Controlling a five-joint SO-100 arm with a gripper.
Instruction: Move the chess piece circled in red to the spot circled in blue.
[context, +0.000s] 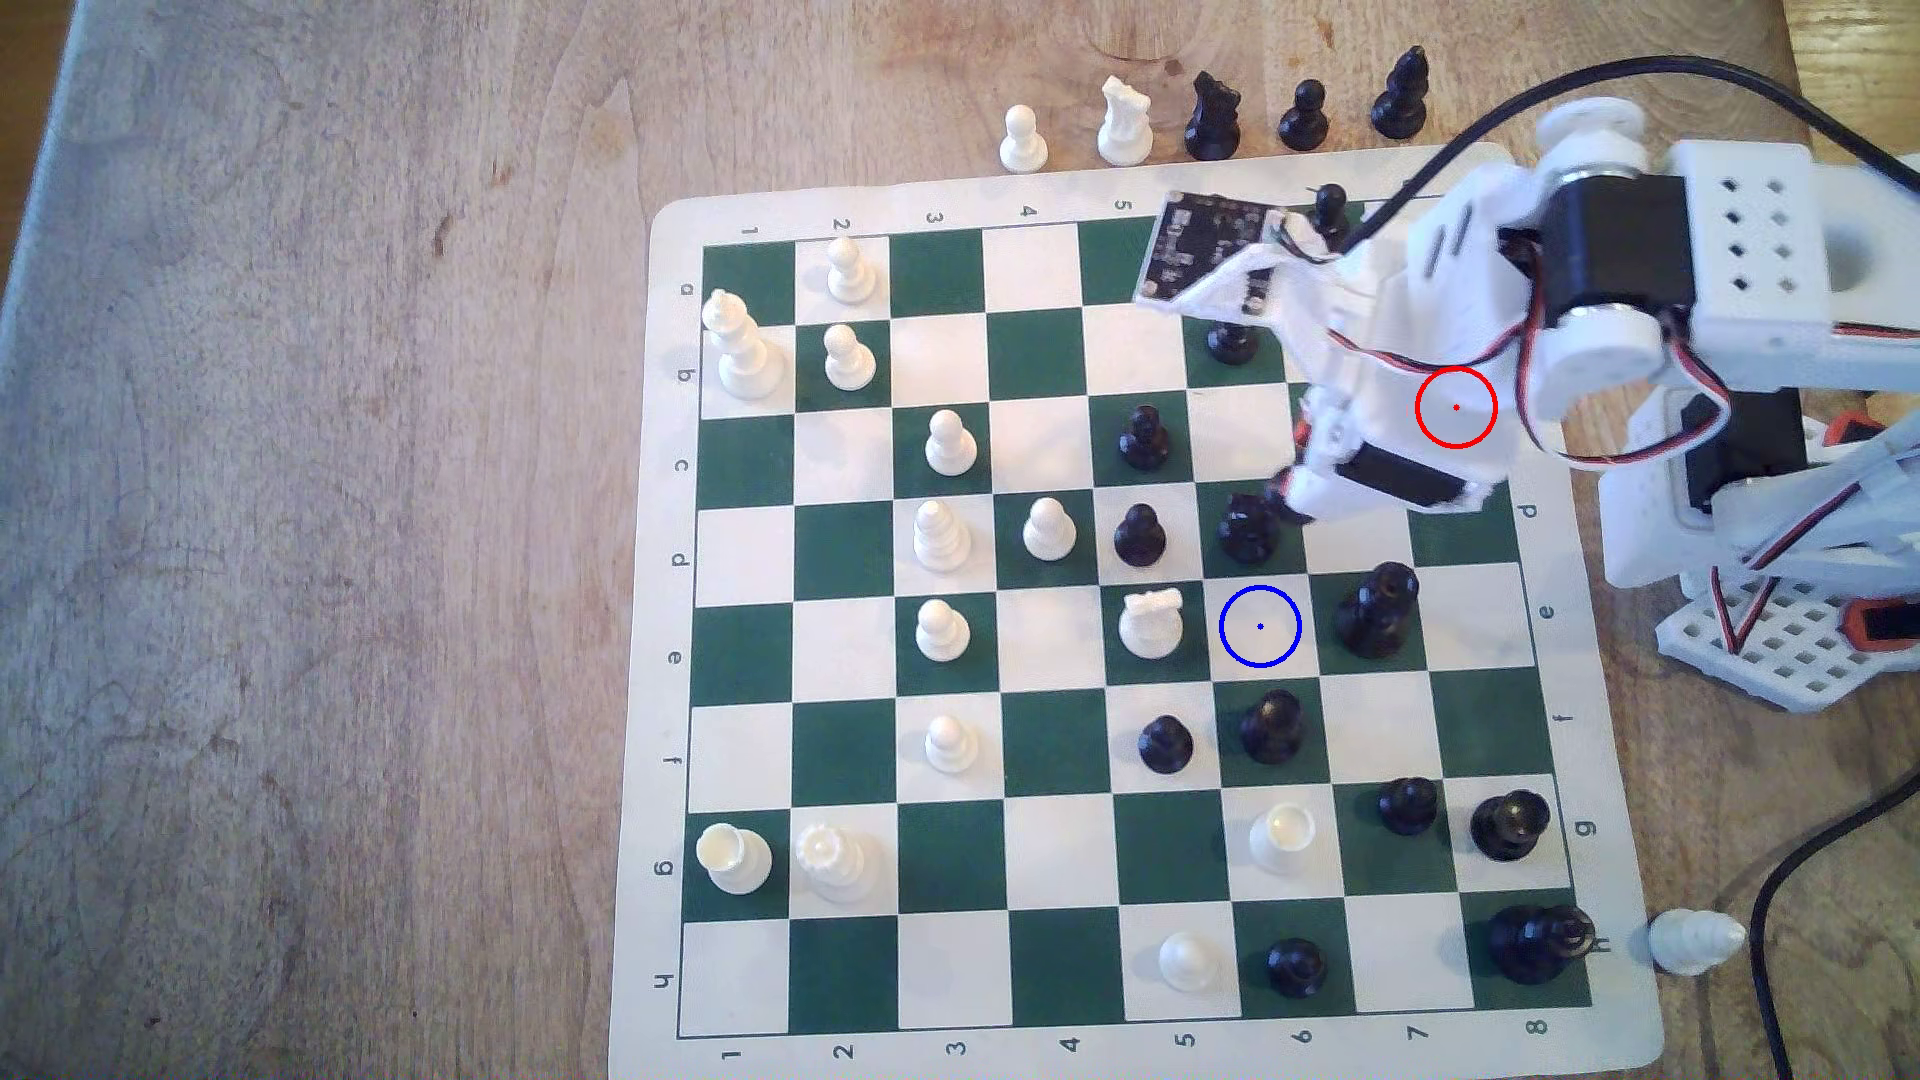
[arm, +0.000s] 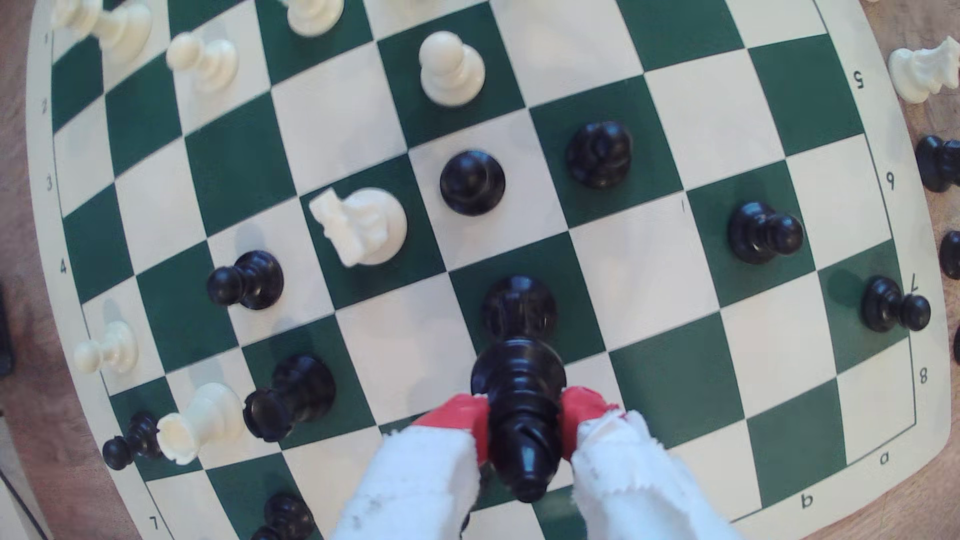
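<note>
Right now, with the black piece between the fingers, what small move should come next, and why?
Probably carry the black piece on toward the blue-ringed square, keeping it raised. In the wrist view the gripper is shut on it, its base above a black knight. In the exterior view the ringed square is bare, with a white knight on the next square.

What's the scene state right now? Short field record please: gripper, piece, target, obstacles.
gripper: gripper, red-tipped fingers shut on the black bishop
piece: black bishop, clamped between the two fingers, above the board
target: blue-ringed cream square, no piece on it
neighbours of target: white knight on the exterior view's left, tall black piece on its right, black knight above, black piece below
task status: bishop not yet on the target
</note>
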